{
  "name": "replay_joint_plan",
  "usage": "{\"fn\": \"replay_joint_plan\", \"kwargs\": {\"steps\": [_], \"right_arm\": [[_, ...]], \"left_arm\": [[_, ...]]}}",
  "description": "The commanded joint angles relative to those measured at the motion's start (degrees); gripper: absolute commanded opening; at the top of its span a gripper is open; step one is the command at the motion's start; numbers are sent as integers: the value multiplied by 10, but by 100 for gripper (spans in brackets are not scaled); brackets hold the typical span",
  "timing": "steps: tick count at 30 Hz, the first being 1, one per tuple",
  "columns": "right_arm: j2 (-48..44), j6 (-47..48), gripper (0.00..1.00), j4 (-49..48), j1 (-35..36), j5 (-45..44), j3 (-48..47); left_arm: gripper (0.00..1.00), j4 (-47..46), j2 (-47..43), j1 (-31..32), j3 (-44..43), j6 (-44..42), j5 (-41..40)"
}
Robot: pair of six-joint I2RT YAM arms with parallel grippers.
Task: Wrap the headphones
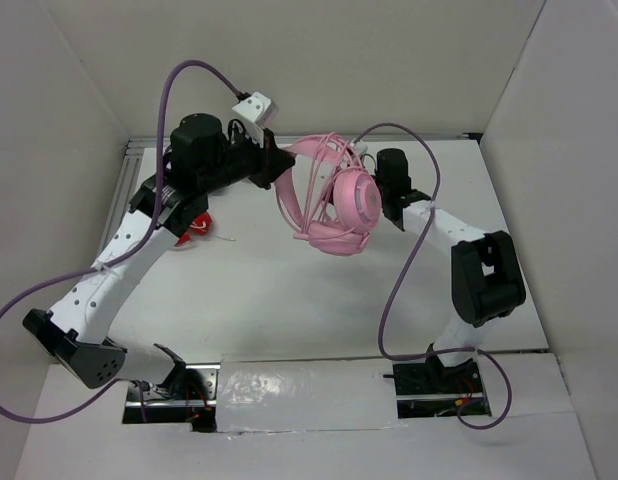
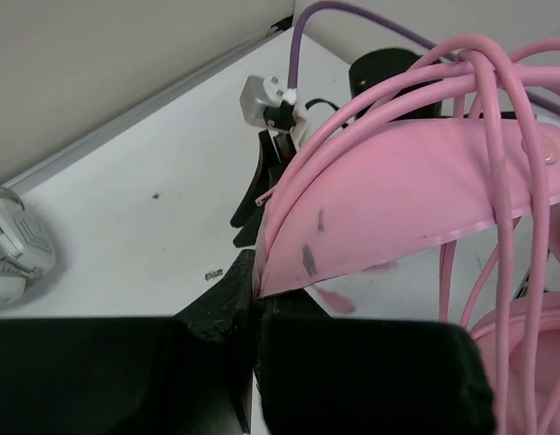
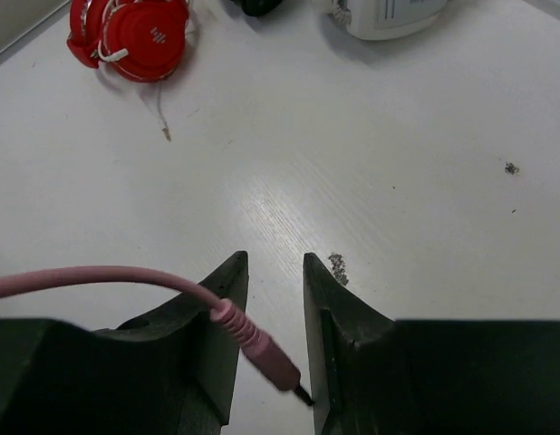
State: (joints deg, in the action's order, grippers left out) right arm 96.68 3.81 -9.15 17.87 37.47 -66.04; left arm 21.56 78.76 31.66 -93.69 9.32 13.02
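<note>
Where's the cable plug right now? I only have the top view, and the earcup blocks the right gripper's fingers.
Observer: In the right wrist view, the plug sits in the gap between the fingers of the right gripper, and the jaws are parted.
Operator: Pinched?
Observer: It looks loose. The gap is wider than the plug, and the cable runs in across one finger.
Operator: Left side?
Observer: In the left wrist view, the left gripper is shut on the edge of the headband, with cable loops lying across the band.
</note>
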Motion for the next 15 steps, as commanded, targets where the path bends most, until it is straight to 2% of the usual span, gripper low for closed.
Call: {"fn": "replay_joint_plan", "kwargs": {"steps": [1, 9, 15], "right_arm": [[-25, -16, 38, -47, 0, -7, 14], [-53, -36, 38, -96, 0, -34, 73], [-102, -100, 41, -157, 1, -150, 159]], "left_arm": [[0, -79, -33, 3, -36, 42, 29], [0, -76, -33, 3, -47, 46, 13], [0, -76, -39, 4, -56, 43, 8]]}}
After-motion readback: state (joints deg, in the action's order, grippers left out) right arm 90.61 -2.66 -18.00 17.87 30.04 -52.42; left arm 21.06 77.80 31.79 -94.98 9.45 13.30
